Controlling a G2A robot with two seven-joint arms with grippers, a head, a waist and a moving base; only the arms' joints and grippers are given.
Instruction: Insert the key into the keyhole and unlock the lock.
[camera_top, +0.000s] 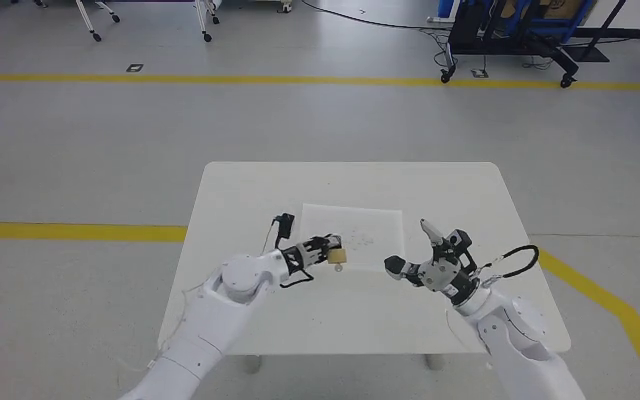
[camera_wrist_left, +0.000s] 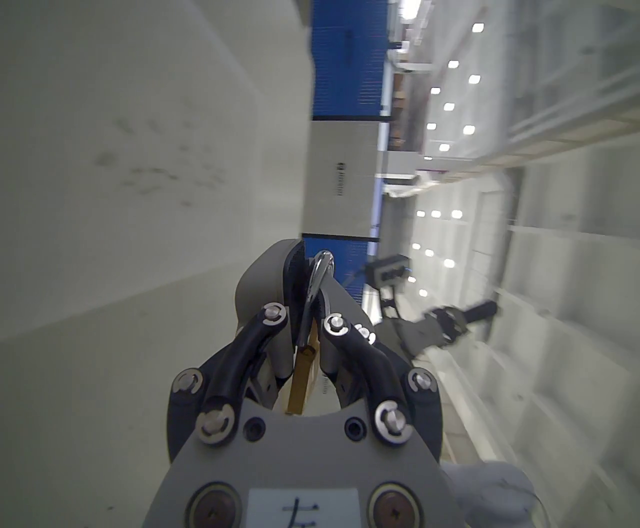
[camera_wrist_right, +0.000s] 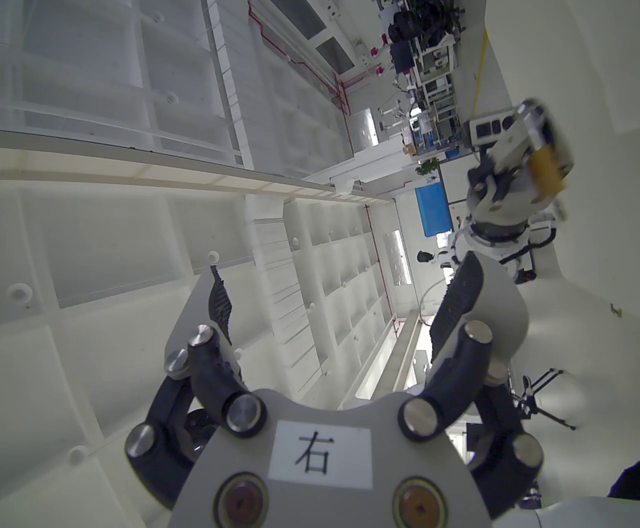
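Item one: my left gripper (camera_top: 330, 250) is clenched on the small brass padlock with a silver shackle (camera_top: 339, 256), above the white table (camera_top: 250, 200), at the near edge of the thin white sheet (camera_top: 350, 222). Item two: my right gripper (camera_top: 410, 247) is released with fingers spread, facing the padlock from nearer the table's right edge.

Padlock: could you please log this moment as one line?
left gripper: shut on padlock | padlock: held over table | right gripper: open, empty, apart from padlock

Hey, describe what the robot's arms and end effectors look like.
The left arm and right arm have smooth white shells. The left end effector and right end effector are grey with black linkages, silver pins, ribbed black pads. Black cable at each wrist; white label with one black character on each.
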